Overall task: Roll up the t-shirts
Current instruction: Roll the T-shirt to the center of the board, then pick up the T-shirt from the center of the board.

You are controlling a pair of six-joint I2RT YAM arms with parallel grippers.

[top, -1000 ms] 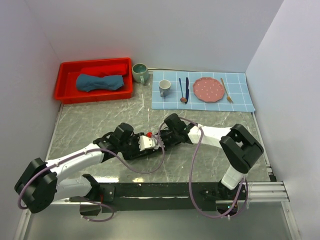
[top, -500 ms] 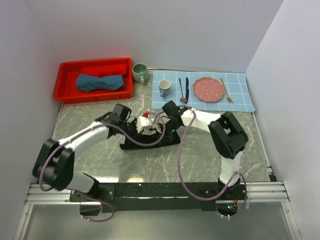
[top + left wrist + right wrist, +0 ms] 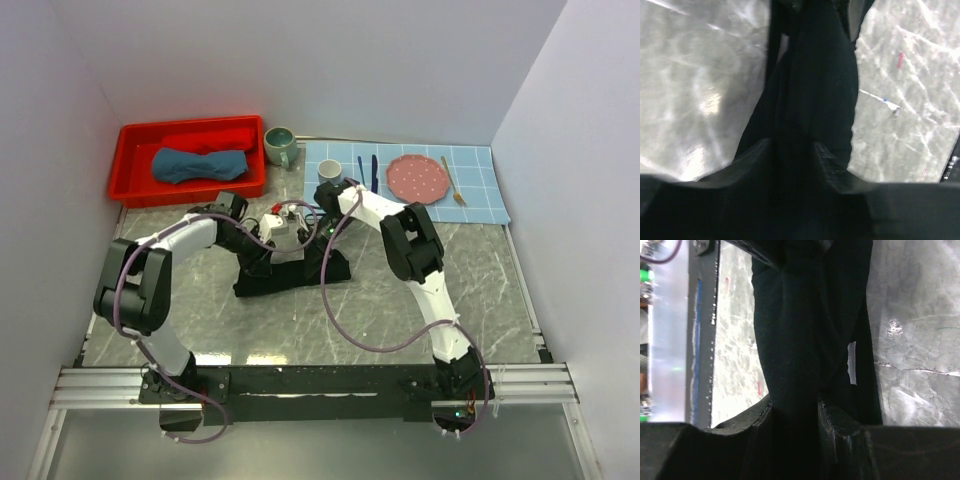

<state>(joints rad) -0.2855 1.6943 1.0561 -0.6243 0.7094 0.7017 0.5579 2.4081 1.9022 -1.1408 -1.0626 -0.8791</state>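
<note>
The black t-shirt (image 3: 290, 275) hangs bunched at both grippers, its lower edge resting on the marble table (image 3: 180, 300). My left gripper (image 3: 262, 245) is opening around its cloth; in the left wrist view the black fabric (image 3: 810, 85) fills the gap between the fingers (image 3: 752, 155). My right gripper (image 3: 318, 225) is shut on the same shirt (image 3: 805, 325), which shows a white label (image 3: 852, 362). The teal-blue t-shirt (image 3: 200, 165) lies crumpled in the red bin (image 3: 135, 190) at the back left.
A green mug (image 3: 279, 145) stands beside the bin. The light-blue checked placemat (image 3: 480, 190) at the back right holds a grey cup (image 3: 330, 175), cutlery (image 3: 374, 172) and a pink plate (image 3: 418, 178). White walls close three sides.
Both grippers have carried the black shirt away from the near edge toward the back; the arms are now stretched far out.
</note>
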